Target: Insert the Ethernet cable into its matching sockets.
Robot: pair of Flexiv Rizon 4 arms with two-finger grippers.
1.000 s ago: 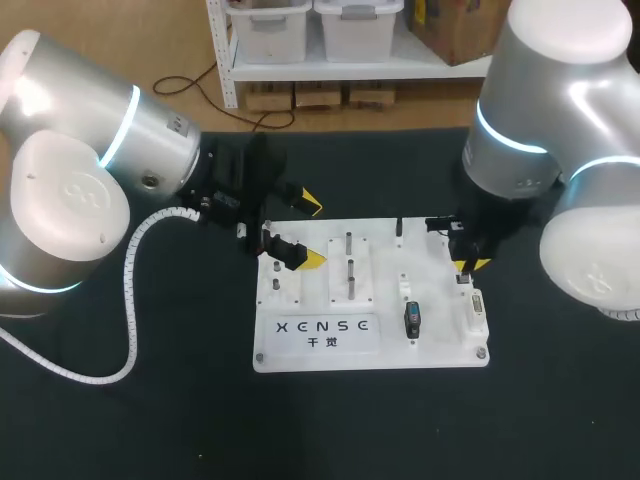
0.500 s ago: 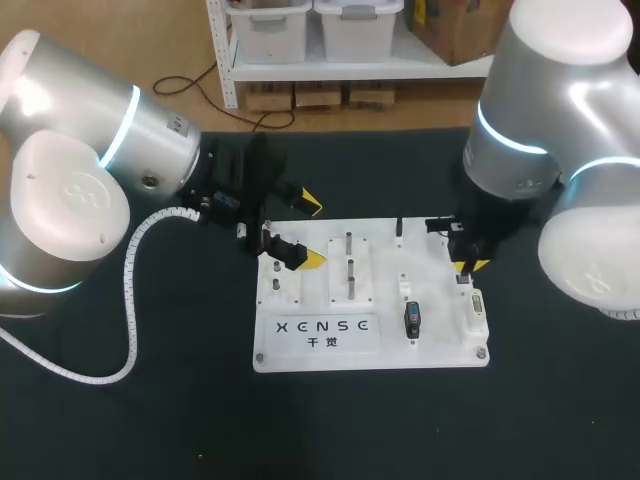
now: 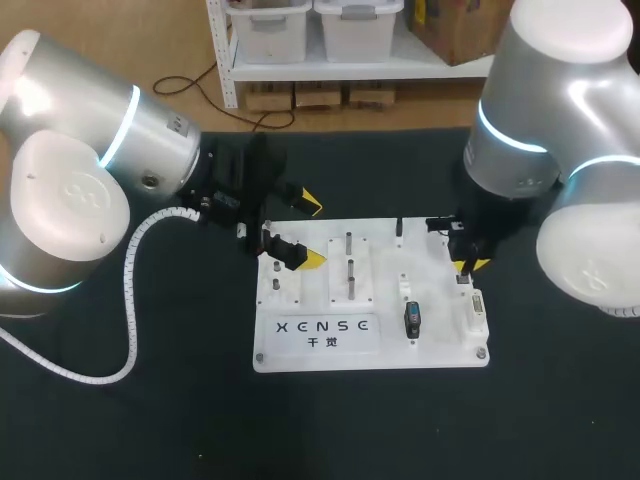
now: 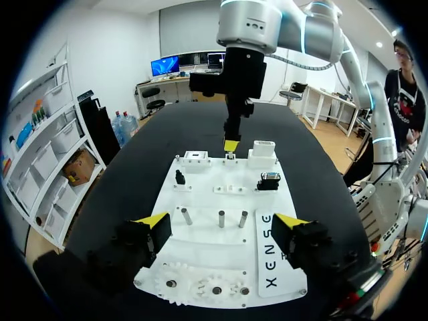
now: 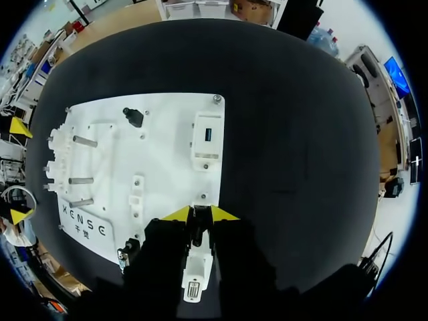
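Right now the right gripper (image 3: 465, 266) stands at the 3 o'clock edge of the white board (image 3: 440, 345). Its yellow tips are drawn close together and pinch a small black Ethernet plug (image 3: 463, 281), which points down at the board. In the right wrist view the plug sits in the narrow gap between the two tips, gripped from both sides. The far socket block (image 5: 207, 137) lies ahead of the fingers, and the near socket block (image 3: 476, 312) lies under the fingers' bodies. In the head view the near socket block is just at 6 o'clock of the plug. I cannot tell whether the plug touches the board.

The left gripper (image 3: 308, 232) hangs over the board's 10 o'clock corner with its fingers spread wide. In its wrist view the metal pegs (image 4: 221, 219) stand ahead of and below the open fingers. The right gripper shows at the board's far edge, between the two socket blocks.

Against the frames half a second and a second back, nothing differs. Both arms, the plug and the board sit where they were.
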